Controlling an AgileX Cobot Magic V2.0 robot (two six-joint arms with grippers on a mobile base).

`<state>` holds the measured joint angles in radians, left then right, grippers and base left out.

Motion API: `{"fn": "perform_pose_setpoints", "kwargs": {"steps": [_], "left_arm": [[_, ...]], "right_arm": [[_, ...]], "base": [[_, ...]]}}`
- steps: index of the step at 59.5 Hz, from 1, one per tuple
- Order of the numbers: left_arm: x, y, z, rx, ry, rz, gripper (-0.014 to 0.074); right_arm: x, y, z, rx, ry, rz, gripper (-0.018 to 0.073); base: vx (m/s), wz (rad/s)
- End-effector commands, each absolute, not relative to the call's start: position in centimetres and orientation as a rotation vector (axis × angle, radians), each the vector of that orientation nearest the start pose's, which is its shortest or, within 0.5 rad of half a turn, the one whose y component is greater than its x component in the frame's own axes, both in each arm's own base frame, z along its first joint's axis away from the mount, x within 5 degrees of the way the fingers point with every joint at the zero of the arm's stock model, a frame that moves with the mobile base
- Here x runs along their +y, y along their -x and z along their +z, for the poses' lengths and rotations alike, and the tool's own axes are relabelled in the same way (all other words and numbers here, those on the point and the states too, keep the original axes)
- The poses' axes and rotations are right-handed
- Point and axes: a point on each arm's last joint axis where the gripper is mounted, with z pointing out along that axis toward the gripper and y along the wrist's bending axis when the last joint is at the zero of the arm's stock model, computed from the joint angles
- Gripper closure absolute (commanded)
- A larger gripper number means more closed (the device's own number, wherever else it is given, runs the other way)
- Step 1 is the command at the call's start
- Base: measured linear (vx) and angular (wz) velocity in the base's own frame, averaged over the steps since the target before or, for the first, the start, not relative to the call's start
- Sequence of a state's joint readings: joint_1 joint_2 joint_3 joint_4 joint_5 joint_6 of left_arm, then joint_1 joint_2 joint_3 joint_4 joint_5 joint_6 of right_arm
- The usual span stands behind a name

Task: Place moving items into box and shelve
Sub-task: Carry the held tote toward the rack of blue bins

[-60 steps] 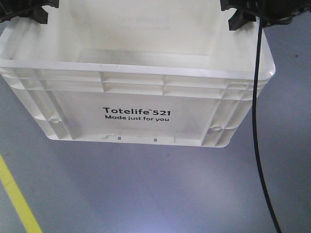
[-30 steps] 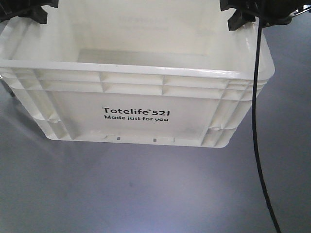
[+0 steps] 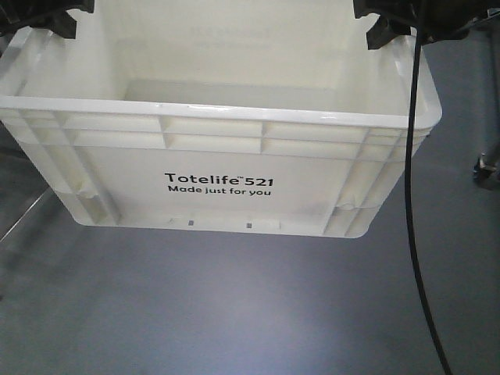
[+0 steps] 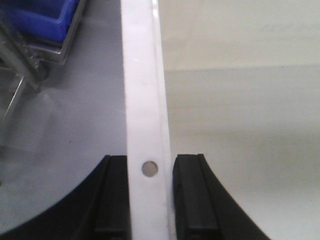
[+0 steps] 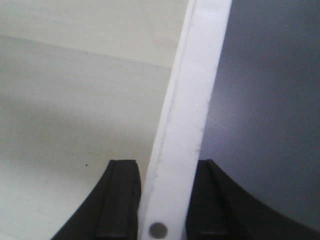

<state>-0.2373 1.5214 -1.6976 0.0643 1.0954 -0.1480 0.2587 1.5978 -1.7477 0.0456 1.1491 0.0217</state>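
The big white box [image 3: 234,148] with the black words "Totelife 521" is right in front of me, with the grey floor [image 3: 234,312] below it. My left claw [image 4: 150,200] is pinched tight on its left rim and my right claw [image 5: 167,200] on its right rim, with one black finger on each side of the white edge. A blue bin [image 4: 40,20] sits off to my left, and a thin black cable [image 3: 410,195] hangs past the box's right end.
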Motion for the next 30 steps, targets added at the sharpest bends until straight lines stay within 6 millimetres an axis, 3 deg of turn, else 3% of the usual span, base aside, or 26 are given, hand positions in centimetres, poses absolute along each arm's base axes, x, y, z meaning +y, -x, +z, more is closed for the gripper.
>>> {"fn": "perform_pose_setpoints", "kwargs": {"steps": [1,30], "left_arm": [[-7.34,-30.30,46.66,2.165,-0.117,-0.186,0.0610],[-7.34,-30.30,46.66,2.165,-0.117,-0.186,0.0610]], "right_arm": [[9.45,-31.40,45.33,2.253,0.306,0.265,0.0572],[9.46,-31.39,45.33,2.253,0.306,0.266,0.0572]], "base": [[0.39,-0.60],[0.40,-0.49]]}}
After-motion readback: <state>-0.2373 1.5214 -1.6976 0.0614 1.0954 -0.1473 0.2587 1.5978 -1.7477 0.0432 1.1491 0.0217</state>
